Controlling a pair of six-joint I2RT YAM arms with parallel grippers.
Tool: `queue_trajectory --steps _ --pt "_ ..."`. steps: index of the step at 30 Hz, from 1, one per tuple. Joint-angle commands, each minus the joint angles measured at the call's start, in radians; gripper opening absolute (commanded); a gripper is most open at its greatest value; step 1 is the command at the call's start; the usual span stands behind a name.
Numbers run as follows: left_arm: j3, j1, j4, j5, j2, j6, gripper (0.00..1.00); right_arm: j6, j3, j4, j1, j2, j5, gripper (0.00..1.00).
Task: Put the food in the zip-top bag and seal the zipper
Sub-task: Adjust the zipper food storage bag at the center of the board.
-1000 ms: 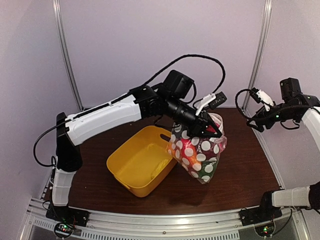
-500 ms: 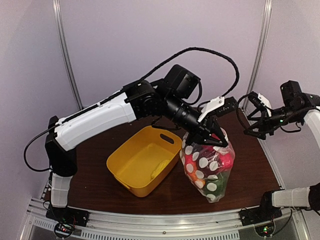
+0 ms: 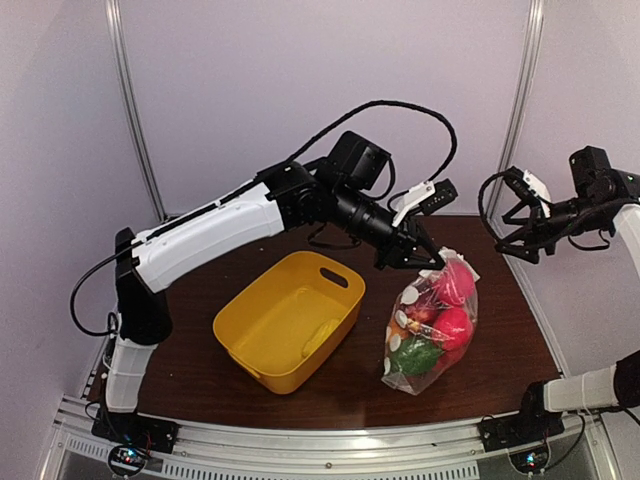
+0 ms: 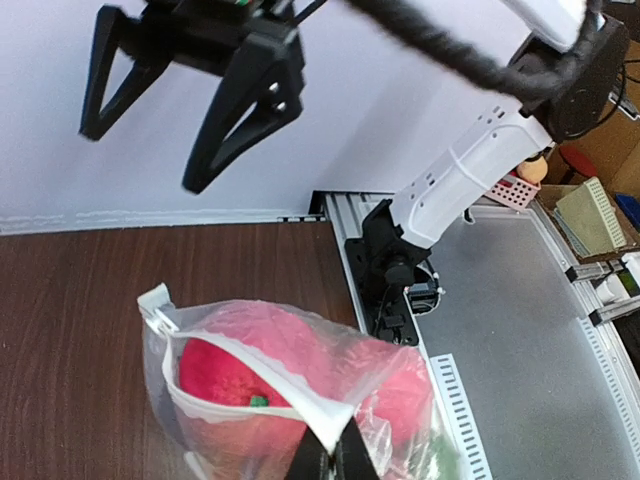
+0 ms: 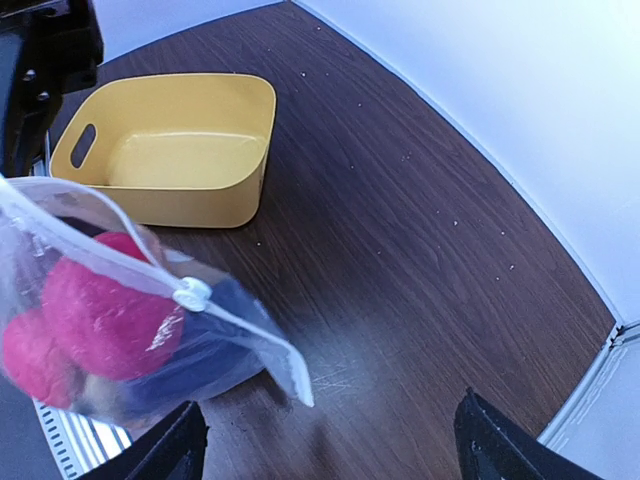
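Your left gripper [image 3: 426, 259] is pinching the top edge of the zip-top bag [image 3: 432, 325], its jaws closed right down on the plastic at the mouth. It is holding the bag up just to the right of the yellow tub [image 3: 240, 345], close to it but not touching. The bag's bottom is reaching down to the brown table [image 3: 500, 350]; you cannot tell whether it is resting its weight there.

The food [image 3: 455, 283] is sitting inside the bag: a pink piece at the top, a red piece [image 3: 450, 325] under it and a green piece [image 3: 415, 355] lowest. One yellow piece [image 3: 318, 335] is lying in the tub, against its right wall.

In the left wrist view the zipper [image 4: 250, 405] is showing as a white strip along the mouth, with its two sides standing apart, so the bag is gaping open. The right wrist view is catching a small white slider [image 5: 192, 293] on that strip.

Your right gripper [image 3: 512, 232] is hanging in the air far to the right of the tub, beyond the bag and above it, with its jaws spread wide and holding nothing.
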Motion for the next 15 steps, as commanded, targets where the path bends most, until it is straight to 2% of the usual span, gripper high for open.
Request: queue_trajectory --steps 1,3,5,8,15 --pt "-0.065 0.011 -0.015 0.02 0.009 -0.047 0.0 -0.131 -0.005 -0.116 -0.012 0.005 -0.038 0.87" --pt "-0.095 -0.001 -0.159 -0.046 0.008 0.009 0.0 -0.243 -0.057 -0.168 -0.012 -0.009 -0.051 0.87" --pt "-0.144 -0.047 -0.292 -0.214 -0.025 0.096 0.0 -0.341 -0.117 -0.205 -0.009 -0.024 -0.063 0.86" --pt "-0.315 -0.115 -0.295 -0.415 -0.123 0.174 0.0 -0.396 -0.207 -0.185 0.027 -0.044 -0.082 0.86" --pt "-0.406 -0.152 -0.271 -0.541 -0.222 0.205 0.0 -0.3 -0.308 0.118 0.195 -0.042 -0.025 0.82"
